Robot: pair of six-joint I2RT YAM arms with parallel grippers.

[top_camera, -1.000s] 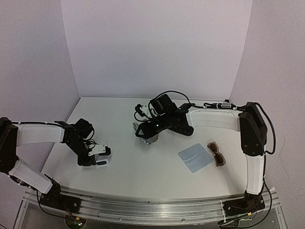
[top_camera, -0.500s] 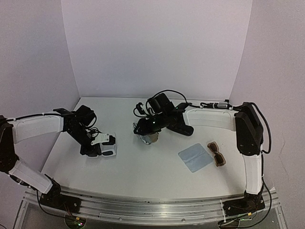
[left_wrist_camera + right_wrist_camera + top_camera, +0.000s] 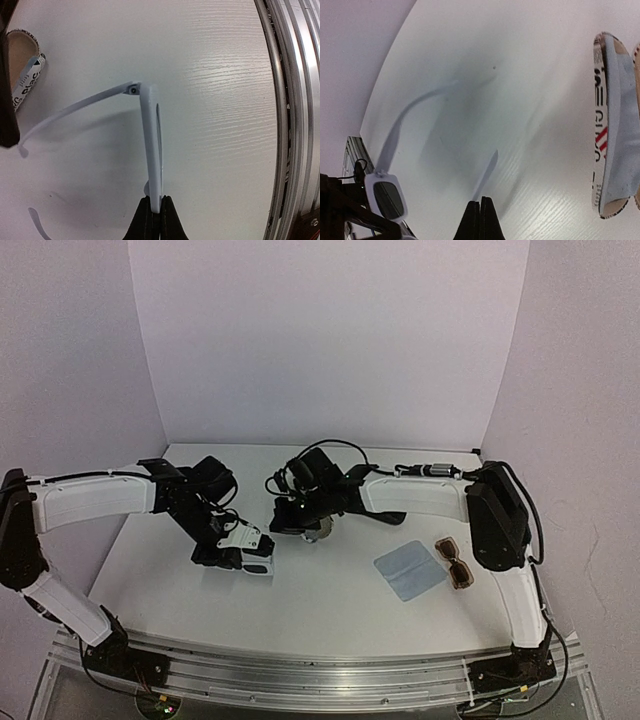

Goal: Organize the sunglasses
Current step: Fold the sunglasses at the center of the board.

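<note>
Left gripper [image 3: 158, 202], pinching the white sunglasses [image 3: 150, 135] by the frame, has carried them to mid-table beside the patterned case [image 3: 598, 85]. Right gripper [image 3: 480, 201] has just pressed together at a temple tip. Folding looks next.

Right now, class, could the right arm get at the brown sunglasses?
Probably yes. The brown sunglasses lie uncovered beside the blue cloth, on that arm's own side. The right gripper is shut out at mid-table, so it would have to swing back and open first.

Overhead overview, wrist closeups sharing white sunglasses [image 3: 149, 142]
</note>
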